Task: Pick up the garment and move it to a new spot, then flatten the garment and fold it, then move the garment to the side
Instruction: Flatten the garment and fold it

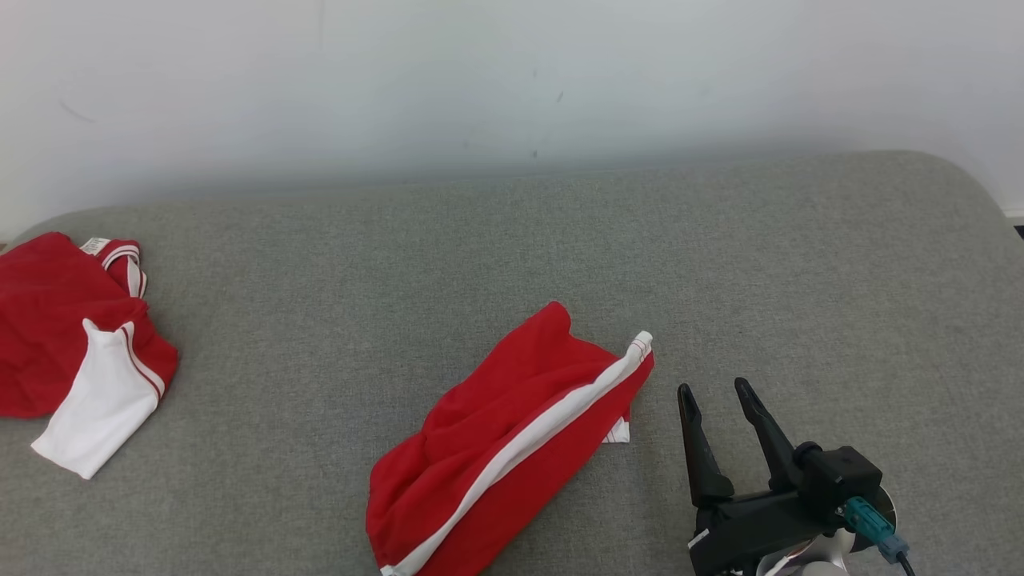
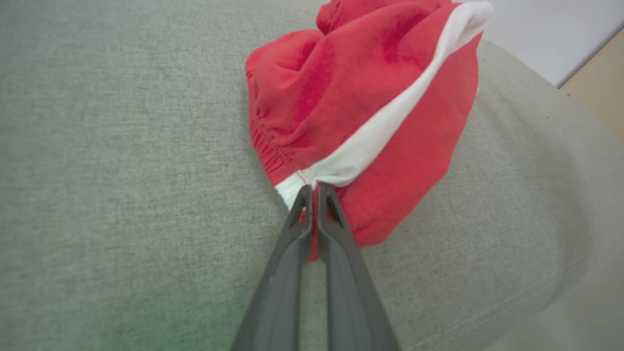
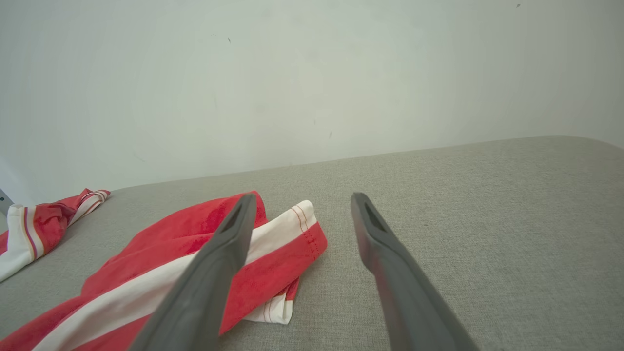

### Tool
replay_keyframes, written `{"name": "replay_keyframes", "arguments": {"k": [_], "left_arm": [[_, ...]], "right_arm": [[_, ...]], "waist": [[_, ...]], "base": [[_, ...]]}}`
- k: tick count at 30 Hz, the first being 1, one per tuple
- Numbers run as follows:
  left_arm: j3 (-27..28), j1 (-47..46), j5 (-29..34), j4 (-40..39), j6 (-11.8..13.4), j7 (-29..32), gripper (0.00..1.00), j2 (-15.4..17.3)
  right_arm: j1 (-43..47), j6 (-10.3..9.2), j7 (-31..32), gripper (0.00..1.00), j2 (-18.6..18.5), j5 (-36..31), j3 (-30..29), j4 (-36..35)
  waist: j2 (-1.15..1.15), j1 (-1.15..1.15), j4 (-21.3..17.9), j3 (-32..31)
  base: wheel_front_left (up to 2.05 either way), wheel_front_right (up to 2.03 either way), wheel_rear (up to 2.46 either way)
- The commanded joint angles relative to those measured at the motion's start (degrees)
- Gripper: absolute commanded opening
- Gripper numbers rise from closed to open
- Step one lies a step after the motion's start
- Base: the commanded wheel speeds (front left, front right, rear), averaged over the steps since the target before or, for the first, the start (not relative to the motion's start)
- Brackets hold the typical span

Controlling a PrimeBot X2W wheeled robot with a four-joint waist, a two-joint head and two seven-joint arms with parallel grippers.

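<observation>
The garment runs off the head view's bottom edge (waist end unseen); a second red piece is cropped left

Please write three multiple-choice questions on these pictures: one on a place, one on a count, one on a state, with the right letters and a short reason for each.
1. Where is the right gripper relative to the red shorts?
A) beside their hem, on their right
B) on top of them
C) on their left

2. How many red-and-white garments lie on the grey cushion?
A) one
B) two
C) three

3. What is the state of the left gripper?
A) wide open
B) shut on nothing
C) shut on the shorts' waistband

Answers:
1 A: in the head view its open fingers stand to the right of the hem.
2 B: the shorts and a red-and-white shirt at the far left.
3 C: its tips pinch the waistband edge.
</observation>
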Motion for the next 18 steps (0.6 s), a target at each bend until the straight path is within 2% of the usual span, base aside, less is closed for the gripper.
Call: {"name": "replay_keyframes", "arguments": {"k": [1, 4, 5, 6, 7, 18], "left_arm": [[0.40, -0.04, -0.09, 1.50, -0.80, -0.38, 0.00, -0.54], [1.11, -0.37, 0.59, 2.25, -1.50, -0.41, 0.00, -1.18], [1.36, -0.55, 0.92, 1.99, -1.78, -0.41, 0.15, -1.46], [1.84, -0.86, 1.23, 1.26, -1.74, -0.42, 0.90, -1.74], [2.34, -0.98, 1.46, 0.45, -1.90, -0.43, 1.00, -2.00], [8.03, 0.95, 5.45, -11.24, -2.51, -0.43, 1.00, -3.25]], "right_arm": [[-0.24, 0.04, -0.16, 1.00, -0.21, 0.20, 0.11, 0.14], [-0.26, 0.04, -0.16, 1.00, -0.33, 0.36, -0.16, 0.19], [-0.27, 0.04, -0.16, 1.00, -0.35, 0.43, -0.24, 0.20], [-0.29, 0.04, -0.16, 1.00, -0.38, 0.53, -0.32, 0.19], [-0.33, 0.04, -0.16, 1.00, -0.45, 0.61, -0.41, 0.18], [-0.47, 0.05, -0.16, 1.00, -0.58, 0.84, -0.96, 0.27]], "waist": [[0.00, 0.00, -0.17, 0.21], [0.00, 0.00, -0.19, 0.42], [0.00, 0.00, -0.15, 0.50], [0.00, 0.00, -0.09, 0.57], [0.00, 0.00, 0.01, 0.64], [0.00, 0.00, 1.11, 0.77]], "base": [[0.00, 0.00, 0.00], [0.00, 0.00, 0.00], [0.00, 0.00, 0.00], [0.00, 0.00, 0.00], [0.00, 0.00, 0.00], [0.00, 0.00, 0.00]]}}
